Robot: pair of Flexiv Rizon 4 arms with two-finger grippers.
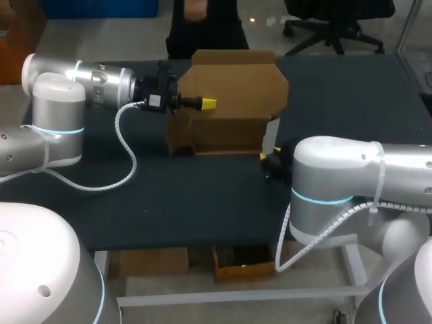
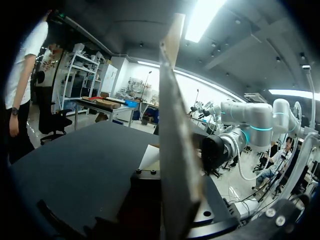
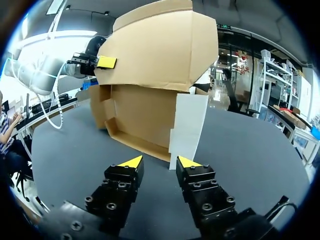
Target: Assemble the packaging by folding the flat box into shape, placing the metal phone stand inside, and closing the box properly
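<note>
In the head view my right arm (image 1: 337, 175) covers nearly all of my right tool (image 1: 269, 156). Only slivers of yellow show beside it, by the box's near right corner, and the bench's near right corner is under that arm too.

The raised flap (image 1: 233, 81) of the box (image 1: 223, 135) hides the far finger of my left tool (image 1: 206, 103), which grips the flap, so I see just one yellow tip. Whatever lies behind the flap, toward the bench's far edge, is screened from me.

In the left wrist view the flap stands edge-on through the middle and blocks both of that tool's tips.

The white piece is the box's own right side flap.
</note>
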